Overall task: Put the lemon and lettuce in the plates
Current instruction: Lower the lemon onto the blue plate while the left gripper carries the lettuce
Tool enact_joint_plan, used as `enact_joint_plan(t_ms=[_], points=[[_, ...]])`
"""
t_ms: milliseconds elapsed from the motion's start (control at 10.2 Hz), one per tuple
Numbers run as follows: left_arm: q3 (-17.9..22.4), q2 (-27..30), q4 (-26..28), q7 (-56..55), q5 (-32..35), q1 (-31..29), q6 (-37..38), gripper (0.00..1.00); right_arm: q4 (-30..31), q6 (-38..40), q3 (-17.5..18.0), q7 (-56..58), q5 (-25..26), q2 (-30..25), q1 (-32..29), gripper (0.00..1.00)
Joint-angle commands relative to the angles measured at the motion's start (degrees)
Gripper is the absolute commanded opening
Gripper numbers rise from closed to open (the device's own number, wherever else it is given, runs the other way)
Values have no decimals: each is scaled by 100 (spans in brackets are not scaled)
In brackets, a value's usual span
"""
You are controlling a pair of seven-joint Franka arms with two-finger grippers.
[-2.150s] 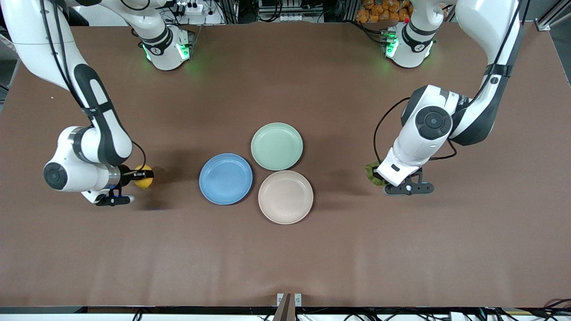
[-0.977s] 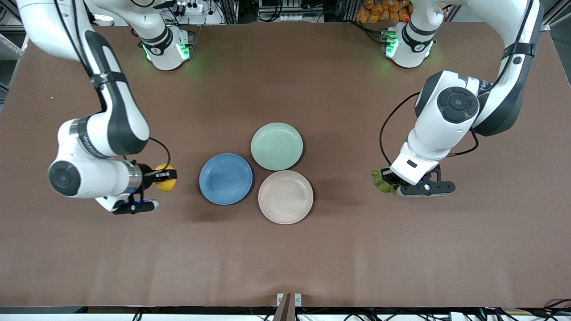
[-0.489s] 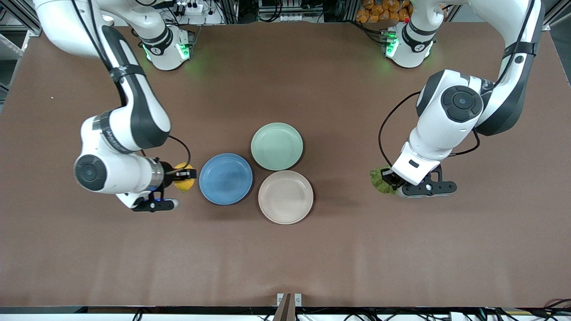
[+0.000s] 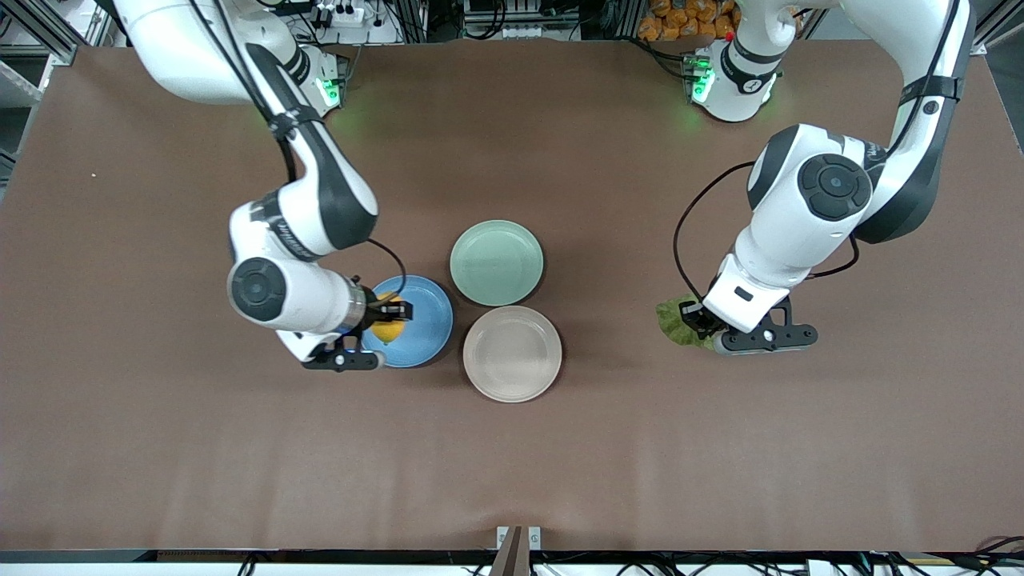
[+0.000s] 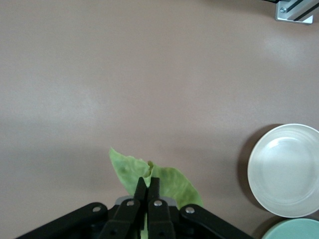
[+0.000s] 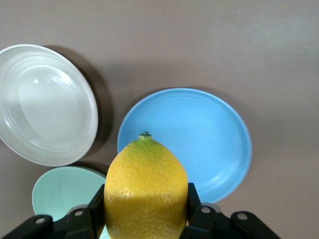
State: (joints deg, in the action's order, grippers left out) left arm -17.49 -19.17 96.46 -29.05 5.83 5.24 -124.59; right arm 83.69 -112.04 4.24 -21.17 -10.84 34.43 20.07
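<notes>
- You are looking at a robotics lab bench, not a kitchen: a brown mat covers the table point(image 4: 512, 448) edge to edge.
- Two arm bases point(image 4: 732, 76) with green status lights are bolted along its far edge.
- Past them you can see aluminium framing point(image 4: 988, 28), a power strip point(image 4: 340, 12) and loose cables.

Yellow lemon point(image 4: 387, 329) over blue plate point(image 4: 422, 320); green lettuce point(image 4: 677, 323) aloft; beige-pink plate point(image 4: 512, 354) bare.
</notes>
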Motion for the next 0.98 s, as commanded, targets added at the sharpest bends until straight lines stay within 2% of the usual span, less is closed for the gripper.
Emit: enact_joint_plan(t_ms=[0, 293, 489, 684, 782, 880], points=[[-26, -69, -84, -144, -284, 117, 111, 0, -125, -221, -46, -185, -50, 370, 41, 0], [-17, -323, -198, -706, -320, 547, 102, 0, 59, -423, -73, -177, 187, 572, -3, 0], [-17, -551, -294, -1022, -311, 619, 41, 0, 59, -546, -64, -186, 179, 739, 6, 0], [-17, -693, -409, -1181, -311, 733, -38, 0, 164, -573, -64, -186, 179, 828, -29, 7], [-17, -798, -453, -1260, -311, 750, -47, 0, 174, -573, -64, -159, 179, 837, -38, 7], [-8, -895, -514, -1383, -285, 864, -126, 0, 174, -564, -64, -151, 162, 837, -55, 25]])
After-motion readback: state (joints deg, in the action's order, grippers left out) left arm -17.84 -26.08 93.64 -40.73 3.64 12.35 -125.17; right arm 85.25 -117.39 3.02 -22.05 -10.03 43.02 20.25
